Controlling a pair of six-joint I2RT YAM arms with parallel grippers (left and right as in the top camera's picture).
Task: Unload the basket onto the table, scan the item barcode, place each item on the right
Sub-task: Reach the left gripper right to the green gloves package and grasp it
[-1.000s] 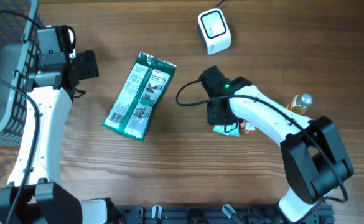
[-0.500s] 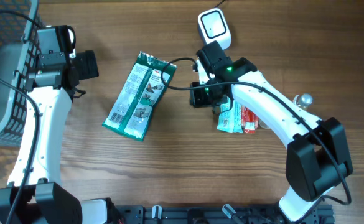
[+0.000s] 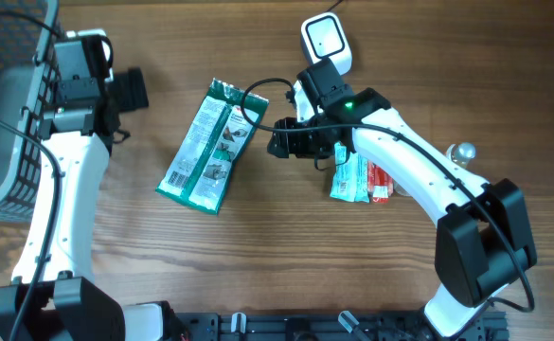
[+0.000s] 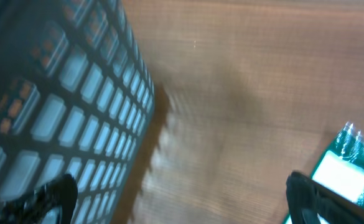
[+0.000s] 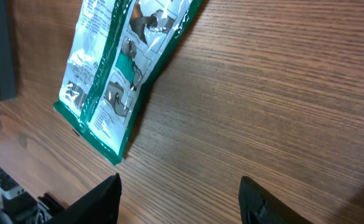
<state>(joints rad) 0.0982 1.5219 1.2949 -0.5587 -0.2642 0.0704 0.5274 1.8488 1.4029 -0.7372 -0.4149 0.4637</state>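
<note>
Wood-grain worktop (image 3: pixel 258 256) carries a flat, glossy foil pouch (image 3: pixel 210 145), green with white printed panels. It is long and rectangular with a crimped top edge, and it lies tilted.

The right hand (image 3: pixel 278 142) sits just right of the pouch's upper edge. Its dark fingers are spread with nothing between them. In the wrist view the two blunt fingertips (image 5: pixel 104 202) frame bare wood, and the pouch lies up and to the left of them.

A thin black cable (image 3: pixel 258 95) loops over the pouch's top right corner. Two smaller flat packets (image 3: pixel 352 180), one teal and one red, lie further right of the pouch, partly under the right arm. The scanner (image 3: pixel 326 43), a small white box with rounded corners and a dark ringed face, stands up and to the right of the pouch.

The left hand (image 3: pixel 130 92) is up and left of the pouch, apart from it, fingers wide and empty. Beyond it, far left of the pouch, stands a grey plastic mesh basket (image 3: pixel 2 95). The left wrist view is blurred, showing only the basket's grid and a corner of the pouch.
</note>
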